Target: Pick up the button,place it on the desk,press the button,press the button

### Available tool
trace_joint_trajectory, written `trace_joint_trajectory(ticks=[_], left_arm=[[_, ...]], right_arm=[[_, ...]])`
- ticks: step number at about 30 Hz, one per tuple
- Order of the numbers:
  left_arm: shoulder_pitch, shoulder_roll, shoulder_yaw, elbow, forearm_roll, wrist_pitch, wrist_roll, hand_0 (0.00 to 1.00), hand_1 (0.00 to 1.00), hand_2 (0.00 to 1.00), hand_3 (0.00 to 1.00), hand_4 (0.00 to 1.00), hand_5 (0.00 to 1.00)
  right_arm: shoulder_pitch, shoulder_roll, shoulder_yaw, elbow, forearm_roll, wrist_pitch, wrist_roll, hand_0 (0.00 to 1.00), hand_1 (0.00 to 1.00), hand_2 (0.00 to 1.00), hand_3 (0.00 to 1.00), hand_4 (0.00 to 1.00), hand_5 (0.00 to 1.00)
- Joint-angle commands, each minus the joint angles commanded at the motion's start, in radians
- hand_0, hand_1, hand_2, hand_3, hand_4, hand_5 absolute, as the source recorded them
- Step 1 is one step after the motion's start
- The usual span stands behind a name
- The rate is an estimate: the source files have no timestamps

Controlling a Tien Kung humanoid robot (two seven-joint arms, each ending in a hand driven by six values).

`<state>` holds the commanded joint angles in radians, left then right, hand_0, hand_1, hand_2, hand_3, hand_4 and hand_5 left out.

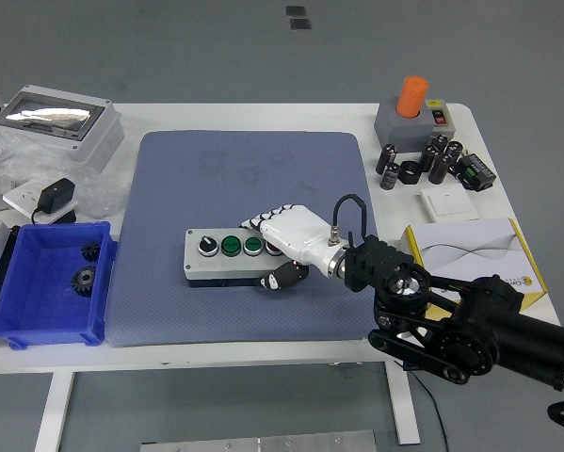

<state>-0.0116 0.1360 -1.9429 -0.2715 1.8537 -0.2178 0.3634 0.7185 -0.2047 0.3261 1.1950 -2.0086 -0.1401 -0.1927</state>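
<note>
Grey floor lies behind a white bench (263, 353) with a blue-grey mat (249, 179) over its middle. From the lower right a black arm (470, 330) reaches in, ending in a white right hand (286, 243). The hand is opening around the right end of a grey button box (230, 256): its fingers (263, 224) lie over the box's top and far edge, and the thumb (282, 277) is at the near side. The box lies flat on the mat, a little below the mat's middle, with its long side running left to right. On its top, from left to right, are a black knob (207, 245) and two green buttons (242, 246); a red button further right is partly hidden under the hand.

Left of the mat, touching its edge, sits a blue tray (18, 282) holding two small dark gears (84, 273). Beyond the tray are a black plug adapter (54, 200) and a grey box with a clear lid (56, 122). Right of the mat, at the far corner, a grey block carries an orange cylinder (412, 96). Just nearer stand several small black cylinders (423, 162), then a white wall switch (449, 203), then a white and yellow carton (475, 254) beside the arm.
</note>
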Motion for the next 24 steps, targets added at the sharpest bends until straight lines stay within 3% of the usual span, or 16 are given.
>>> trace_joint_trajectory(ticks=[10, 18, 22, 24], left_arm=[[0.001, 0.0, 0.0, -0.001, -0.003, -0.013, 0.01, 0.804, 0.785, 0.746, 0.872, 0.974, 0.804], [0.001, 0.0, -0.001, -0.008, -0.026, -0.09, 0.074, 0.803, 0.785, 0.748, 0.872, 0.977, 0.816], [0.001, 0.001, -0.001, -0.011, -0.032, -0.107, 0.094, 0.803, 0.785, 0.748, 0.872, 0.977, 0.816], [0.002, 0.002, 0.0, -0.013, -0.034, -0.111, 0.102, 0.833, 0.816, 0.781, 0.92, 0.997, 0.835]], right_arm=[[-0.002, -0.005, 0.011, 0.005, 0.002, 0.009, -0.01, 0.804, 0.827, 0.893, 0.935, 0.869, 0.308], [-0.002, -0.011, 0.024, 0.009, -0.002, 0.021, -0.008, 0.809, 0.838, 0.904, 0.948, 0.879, 0.323], [-0.003, -0.017, 0.028, 0.021, -0.007, 0.023, -0.013, 0.809, 0.838, 0.904, 0.948, 0.879, 0.323], [-0.004, -0.026, 0.035, 0.038, -0.007, 0.03, -0.017, 0.827, 0.857, 0.958, 0.998, 0.919, 0.365]])
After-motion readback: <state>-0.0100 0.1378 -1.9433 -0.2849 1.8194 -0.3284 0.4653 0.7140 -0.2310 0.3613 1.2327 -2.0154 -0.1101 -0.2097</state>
